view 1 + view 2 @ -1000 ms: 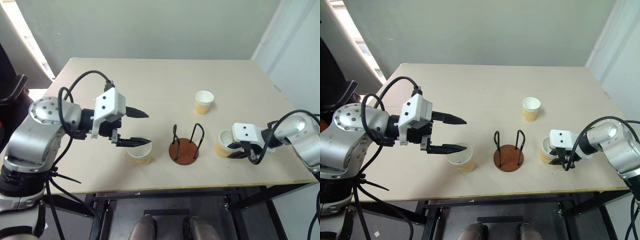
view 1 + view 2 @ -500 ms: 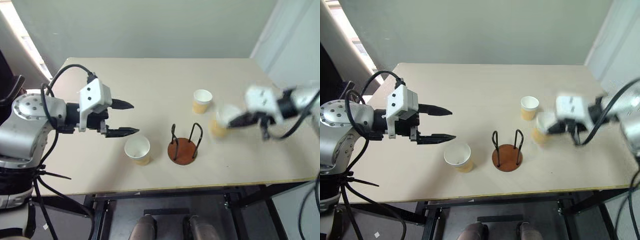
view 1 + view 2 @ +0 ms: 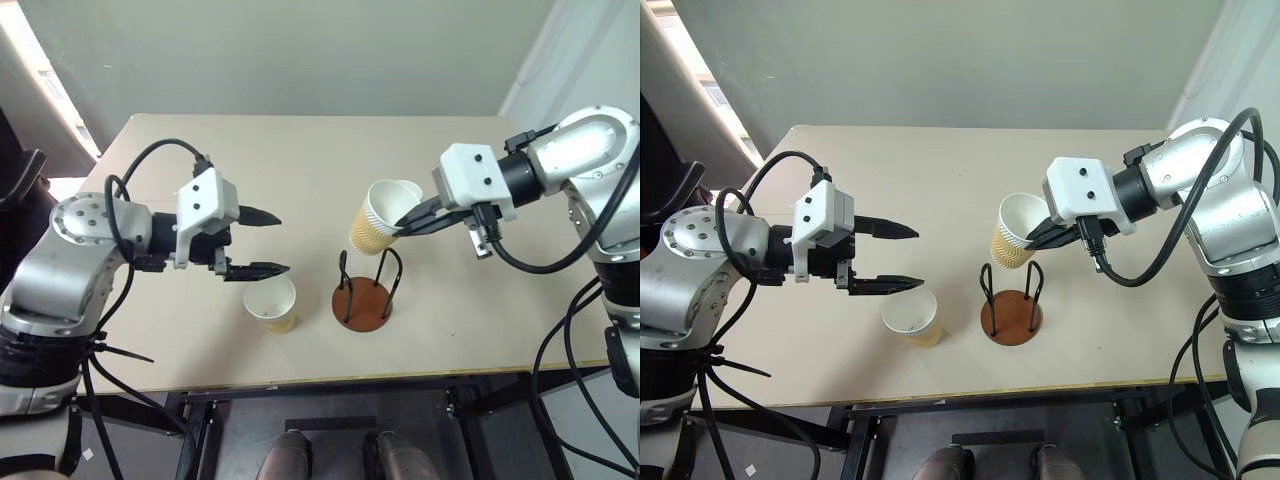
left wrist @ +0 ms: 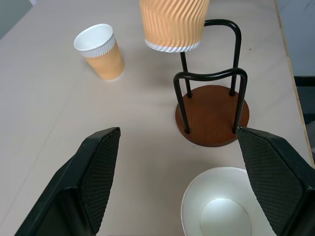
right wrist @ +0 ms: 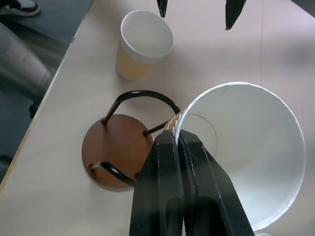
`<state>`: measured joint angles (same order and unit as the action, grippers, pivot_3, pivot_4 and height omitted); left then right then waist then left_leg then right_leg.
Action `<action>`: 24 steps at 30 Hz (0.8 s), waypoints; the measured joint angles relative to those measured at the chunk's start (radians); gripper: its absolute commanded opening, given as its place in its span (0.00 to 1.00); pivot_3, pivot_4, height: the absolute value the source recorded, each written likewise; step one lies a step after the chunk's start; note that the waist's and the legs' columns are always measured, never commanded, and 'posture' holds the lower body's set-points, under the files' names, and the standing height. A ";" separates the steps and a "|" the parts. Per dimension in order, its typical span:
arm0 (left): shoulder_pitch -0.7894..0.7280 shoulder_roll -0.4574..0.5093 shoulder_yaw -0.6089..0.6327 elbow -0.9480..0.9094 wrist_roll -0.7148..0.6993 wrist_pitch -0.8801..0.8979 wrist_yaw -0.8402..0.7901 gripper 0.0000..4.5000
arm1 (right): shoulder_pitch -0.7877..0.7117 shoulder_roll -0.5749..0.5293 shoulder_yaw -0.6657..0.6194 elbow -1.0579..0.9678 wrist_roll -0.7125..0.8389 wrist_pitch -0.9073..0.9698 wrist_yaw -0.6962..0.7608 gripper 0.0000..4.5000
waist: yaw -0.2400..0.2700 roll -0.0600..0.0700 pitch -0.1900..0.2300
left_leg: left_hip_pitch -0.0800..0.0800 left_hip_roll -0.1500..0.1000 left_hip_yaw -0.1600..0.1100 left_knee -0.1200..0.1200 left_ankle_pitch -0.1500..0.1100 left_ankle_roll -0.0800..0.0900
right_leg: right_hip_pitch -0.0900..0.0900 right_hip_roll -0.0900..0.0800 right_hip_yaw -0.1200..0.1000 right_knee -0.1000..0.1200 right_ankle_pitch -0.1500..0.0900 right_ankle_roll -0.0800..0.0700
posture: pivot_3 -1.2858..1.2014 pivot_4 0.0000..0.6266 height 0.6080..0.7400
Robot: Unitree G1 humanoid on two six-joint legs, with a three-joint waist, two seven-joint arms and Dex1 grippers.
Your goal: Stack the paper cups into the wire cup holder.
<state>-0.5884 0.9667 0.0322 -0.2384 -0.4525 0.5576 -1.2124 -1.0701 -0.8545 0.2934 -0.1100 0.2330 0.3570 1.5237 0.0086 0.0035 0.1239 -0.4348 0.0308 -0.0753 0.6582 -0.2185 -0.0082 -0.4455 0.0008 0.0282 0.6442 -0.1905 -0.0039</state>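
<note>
My right gripper (image 3: 402,222) is shut on the rim of one paper cup (image 3: 380,215), one finger inside and one outside. It holds the cup tilted in the air, just above the wire cup holder (image 3: 362,300). The holder has a reddish-brown disc base and black wire loops, and nothing sits in it. A second paper cup (image 3: 270,303) stands upright on the table to the left of the holder. My left gripper (image 3: 283,242) hovers open just above and behind that cup. A third paper cup (image 4: 101,51) stands farther back on the table.
The beige table (image 3: 300,150) has bare surface at the back and on the right. Its front edge runs close below the holder and the near cup. A pale wall stands behind the table.
My right gripper has lifted its cup off the table right of the holder and carried it up and left, over the holder. The left gripper has stayed open near the left cup.
</note>
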 measured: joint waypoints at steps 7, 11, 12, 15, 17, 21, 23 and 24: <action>0.023 0.012 0.006 -0.020 -0.008 0.019 0.015 0.90 | 0.032 -0.001 0.005 -0.018 0.000 -0.012 0.042 0.01 | 0.000 0.000 0.000 | 0.000 0.000 0.000 0.001 0.000 -0.001 | 0.000 0.000 0.000 0.001 0.000 -0.001 | 0.52 0.24 1.00; 0.024 0.018 0.008 -0.025 -0.011 0.022 0.019 0.90 | 0.037 0.015 0.026 -0.021 -0.026 -0.025 0.043 0.01 | -0.001 0.000 0.000 | 0.001 0.000 0.000 0.000 0.001 -0.001 | 0.000 0.000 0.000 0.001 0.000 -0.001 | 0.52 0.24 1.00; 0.024 0.018 0.008 -0.026 -0.015 0.024 0.020 0.90 | 0.041 0.024 0.037 -0.021 -0.032 -0.025 0.040 0.01 | -0.001 0.000 0.000 | 0.001 0.000 0.000 0.000 0.001 -0.001 | 0.000 0.000 0.000 0.001 0.000 -0.001 | 0.52 0.24 1.00; 0.027 0.022 0.008 -0.029 -0.019 0.028 0.023 0.90 | 0.044 0.037 0.047 -0.015 -0.044 -0.024 0.036 0.13 | -0.001 0.000 0.000 | 0.000 0.000 0.000 0.000 0.001 -0.001 | 0.000 0.000 0.000 0.001 0.000 -0.001 | 0.52 0.24 1.00; 0.028 0.025 0.009 -0.030 -0.019 0.029 0.025 0.90 | 0.044 0.047 0.048 -0.008 -0.056 -0.026 0.029 0.28 | -0.001 0.000 0.000 | 0.000 0.000 0.000 0.000 0.001 -0.001 | 0.000 0.000 0.000 0.001 0.000 -0.001 | 0.52 0.24 1.00; 0.035 0.030 0.010 -0.040 -0.020 0.032 0.038 0.90 | 0.041 0.058 0.054 0.024 -0.083 -0.044 0.024 0.56 | -0.001 0.000 0.000 | 0.000 0.000 0.000 0.000 0.001 -0.001 | 0.000 0.000 0.000 0.001 0.000 -0.001 | 0.52 0.24 1.00; 0.044 0.031 0.013 -0.041 -0.020 0.033 0.045 0.90 | 0.020 0.058 0.052 0.046 -0.078 -0.047 0.029 0.72 | -0.002 0.000 0.000 | 0.000 0.000 0.000 0.000 0.001 -0.001 | 0.000 0.000 0.000 0.001 0.000 -0.001 | 0.52 0.24 1.00; 0.044 0.031 0.013 -0.041 -0.019 0.033 0.049 0.90 | 0.001 0.059 0.049 0.067 -0.078 -0.054 0.030 0.80 | -0.002 0.000 0.000 | 0.000 0.000 0.000 0.000 0.001 -0.001 | 0.000 0.000 0.000 0.001 0.000 -0.001 | 0.52 0.24 1.00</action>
<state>-0.5441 0.9974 0.0455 -0.2789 -0.4720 0.5907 -1.1635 -1.0691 -0.7958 0.3421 -0.0428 0.1549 0.3034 1.5535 0.0067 0.0036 0.1239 -0.4345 0.0308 -0.0754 0.6582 -0.2178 -0.0094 -0.4457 0.0008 0.0282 0.6452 -0.1908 -0.0049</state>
